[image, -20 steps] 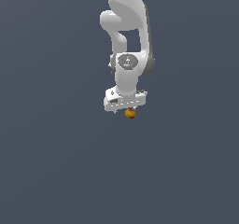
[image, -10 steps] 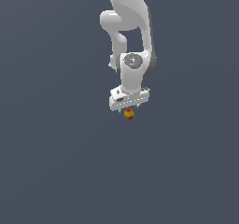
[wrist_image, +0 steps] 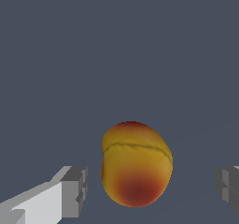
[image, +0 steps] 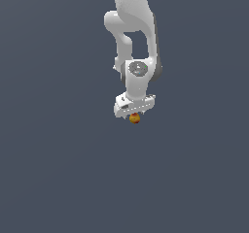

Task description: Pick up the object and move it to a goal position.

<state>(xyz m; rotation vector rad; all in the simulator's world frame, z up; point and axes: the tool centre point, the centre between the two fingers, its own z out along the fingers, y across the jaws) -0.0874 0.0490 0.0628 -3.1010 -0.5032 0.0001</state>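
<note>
Gripper over the object, jaws apart

In the wrist view we see the orange-yellow object with its reddish patch sitting between the two grey fingertips, with gaps on both sides, so nothing is clamped. From the exterior view we find the object just under the white gripper, beneath the arm, against the plain grey-blue ground

Sim void: flat grey backdrop
</note>
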